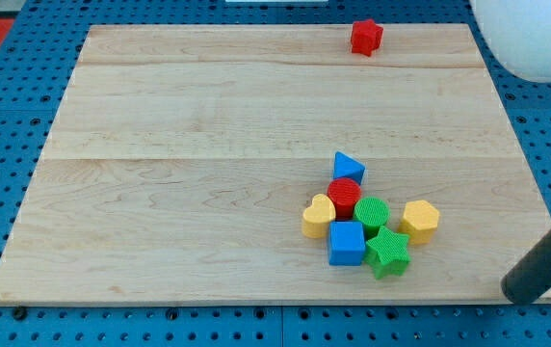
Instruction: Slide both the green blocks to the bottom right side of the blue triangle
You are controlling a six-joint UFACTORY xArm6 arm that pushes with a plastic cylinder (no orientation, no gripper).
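Note:
The blue triangle (348, 166) lies right of the board's centre. Below it sits a red cylinder (345, 196). The green cylinder (372, 212) touches the red cylinder at its lower right. The green star (388, 251) lies just below the green cylinder, next to a blue cube (347, 242). Both green blocks are below and right of the blue triangle. My tip (514, 289) is at the view's bottom right, just inside the board's bottom-right corner, well right of the green star and apart from every block.
A yellow heart (318, 216) sits left of the cluster and a yellow hexagon (419, 221) at its right. A red star (366, 37) lies near the board's top edge. A white rounded object (536, 39) fills the top right corner.

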